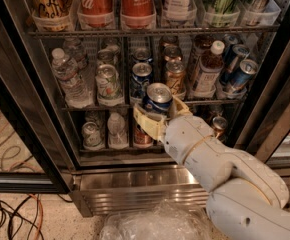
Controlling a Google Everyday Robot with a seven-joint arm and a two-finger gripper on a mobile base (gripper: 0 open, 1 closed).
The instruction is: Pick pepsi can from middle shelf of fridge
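Observation:
The fridge (150,184) stands open with wire racks of drinks. My gripper (157,116) is shut on the pepsi can (157,100), a dark blue can with a silver top. It holds the can upright just in front of the middle shelf (105,107), at its front edge and slightly below rack level. Another blue can (141,80) stands behind it in the same lane. My white arm (220,169) reaches in from the lower right.
The middle shelf also holds water bottles (67,76), a green-white can (108,83), a gold-orange can (175,76), a dark bottle (207,69) and slim blue cans (240,74). Coca-Cola cans (135,4) stand above. Cables (10,214) lie on the floor at left.

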